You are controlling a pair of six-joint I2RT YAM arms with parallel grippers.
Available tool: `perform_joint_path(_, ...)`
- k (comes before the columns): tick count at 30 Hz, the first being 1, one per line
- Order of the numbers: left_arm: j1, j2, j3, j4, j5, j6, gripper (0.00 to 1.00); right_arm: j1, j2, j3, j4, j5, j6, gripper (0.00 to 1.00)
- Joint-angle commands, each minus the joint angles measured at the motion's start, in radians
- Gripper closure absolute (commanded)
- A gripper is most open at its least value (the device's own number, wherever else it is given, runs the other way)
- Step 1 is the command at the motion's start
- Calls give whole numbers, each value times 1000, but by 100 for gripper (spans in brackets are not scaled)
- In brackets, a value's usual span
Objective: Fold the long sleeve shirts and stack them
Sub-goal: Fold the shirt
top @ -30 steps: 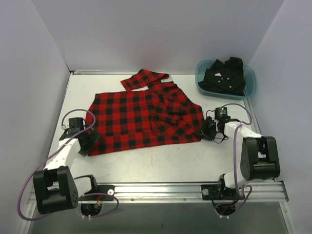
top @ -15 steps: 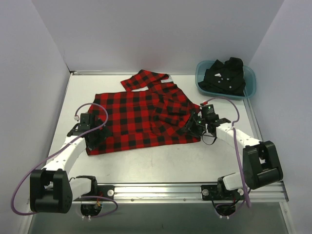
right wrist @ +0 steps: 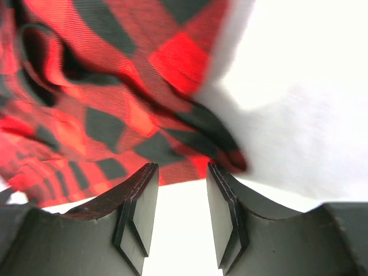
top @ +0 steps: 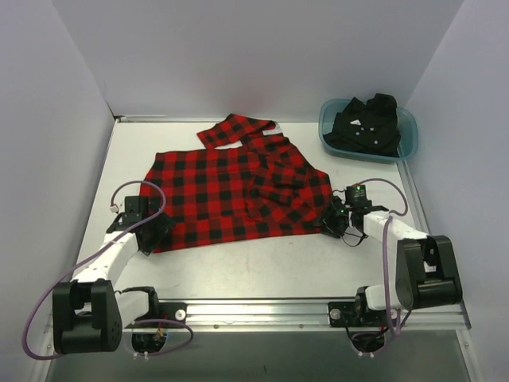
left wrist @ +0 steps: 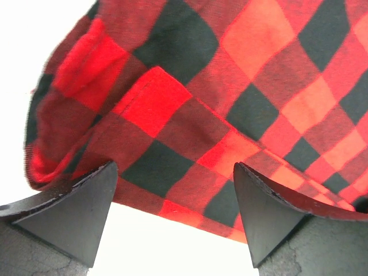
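Note:
The red-and-black flannel shirt (top: pixel 238 191) lies spread flat on the white table, with one sleeve (top: pixel 235 129) folded out at the back. The black shirt (top: pixel 366 123) sits crumpled in the teal tub (top: pixel 407 139) at the back right. My left gripper (top: pixel 155 231) is low at the shirt's near-left corner. In the left wrist view it (left wrist: pixel 173 190) is wide open, with the hem (left wrist: pixel 190 172) just beyond its tips. My right gripper (top: pixel 332 223) is at the shirt's near-right corner. In the right wrist view it (right wrist: pixel 179 178) is open, with bare table between the pads and the shirt's edge (right wrist: pixel 172 155) just ahead.
White walls close in the table on the left, back and right. The metal rail (top: pixel 262 310) with the arm bases runs along the near edge. Bare table (top: pixel 254 263) lies between the shirt's hem and the rail.
Both grippers reached in over the shirt's near corners half a second ago and have drawn back out to its edges. The shirt lies about as before.

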Motion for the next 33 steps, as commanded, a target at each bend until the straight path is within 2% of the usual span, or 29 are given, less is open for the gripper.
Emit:
perform_joint_path(1,16,-33,13,-81,-44,50,6,7,-101,42,-199,152,-102,60)
perform_joint_path(5,-4,-64,103,-110,-30,212,3,64,-146,194,-242,207,-200,53)
perform_joint_path(6,-10,-74,146,-113,-25,237,3,85,-143,223,-242,230,-216,48)
perform_joint_path(10,-90,-85,249,-104,11,358,3,102,-22,406,-231,252,-239,46)
perform_joint_path(15,-208,-58,287,-49,1,530,3,102,168,598,-228,224,-216,48)
perform_joint_path(20,-221,-82,260,6,39,561,2,101,340,725,-228,229,-115,51)
perform_joint_path(24,-224,-94,252,12,39,558,3,99,433,765,-227,241,-61,52)
perform_joint_path(33,-228,-111,252,11,42,556,3,112,564,814,-188,181,-104,54)
